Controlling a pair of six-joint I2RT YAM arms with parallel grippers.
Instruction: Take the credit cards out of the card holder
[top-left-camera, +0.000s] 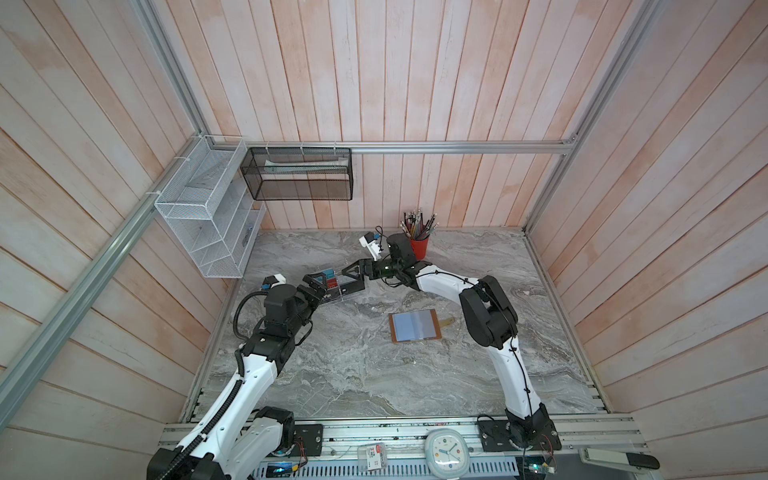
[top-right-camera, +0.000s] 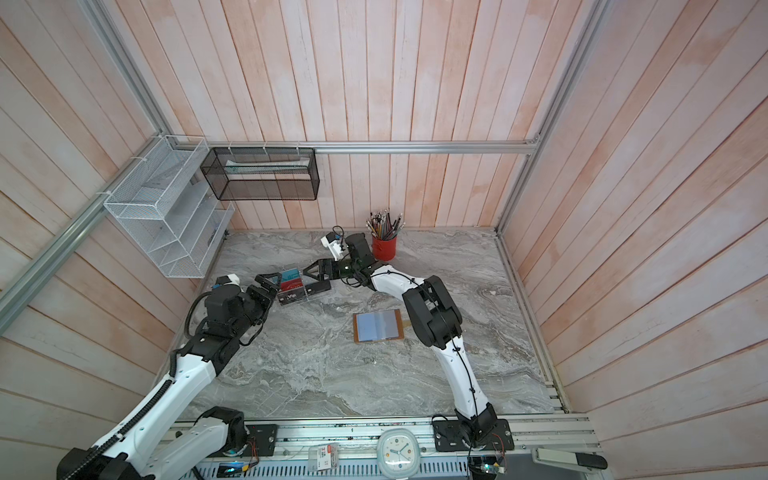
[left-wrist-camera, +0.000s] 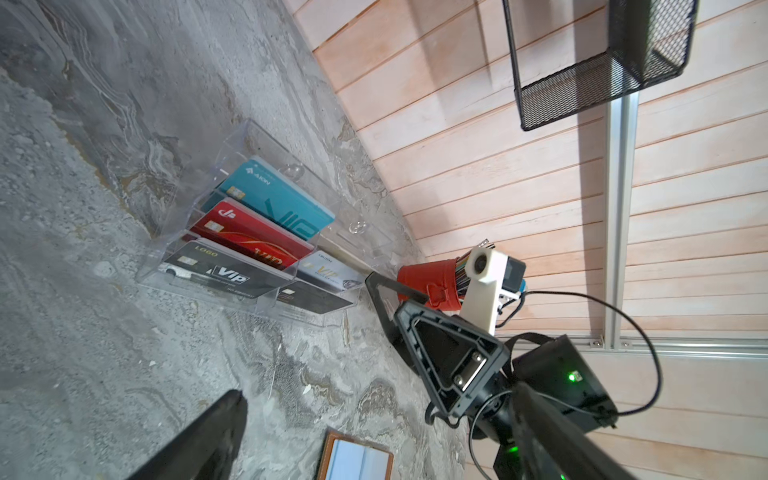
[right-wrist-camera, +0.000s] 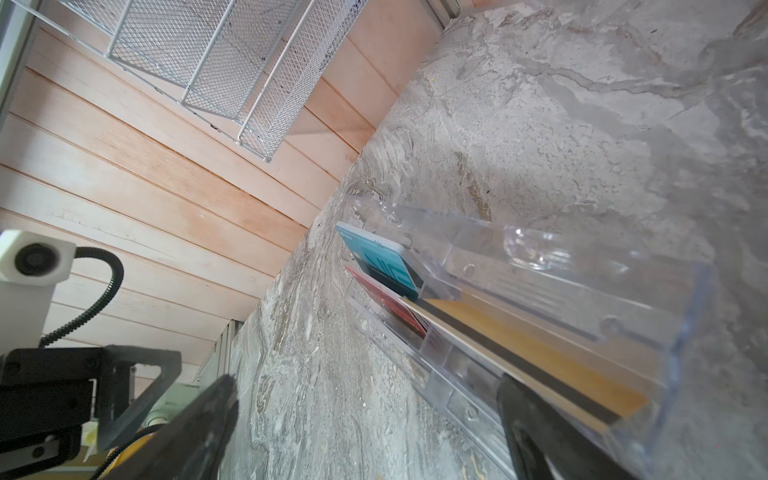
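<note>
The card holder (top-left-camera: 415, 325) (top-right-camera: 378, 326) lies open and flat mid-table, tan leather with pale sleeves; its edge shows in the left wrist view (left-wrist-camera: 357, 457). The credit cards stand in the right column of a clear acrylic rack (top-left-camera: 332, 282) (left-wrist-camera: 249, 137): a whitish-silver one (left-wrist-camera: 328, 272), a black one (left-wrist-camera: 311, 297) and a gold-yellow one (right-wrist-camera: 540, 357). My left gripper (top-left-camera: 318, 287) (left-wrist-camera: 378, 392) hangs open at the rack's left end with nothing in it. My right gripper (top-left-camera: 345, 280) (right-wrist-camera: 365, 386) is open at the rack's right end, one finger (right-wrist-camera: 523, 415) beside the gold card.
Teal (left-wrist-camera: 274, 199), red (left-wrist-camera: 245, 237) and black Vip cards (left-wrist-camera: 216, 270) fill the rack's left column. A red pencil cup (top-left-camera: 419, 245) stands behind the right wrist. A white wire basket (top-left-camera: 203, 216) and a black mesh basket (top-left-camera: 297, 174) hang on the walls. A clock (top-left-camera: 446, 451) sits on the front rail.
</note>
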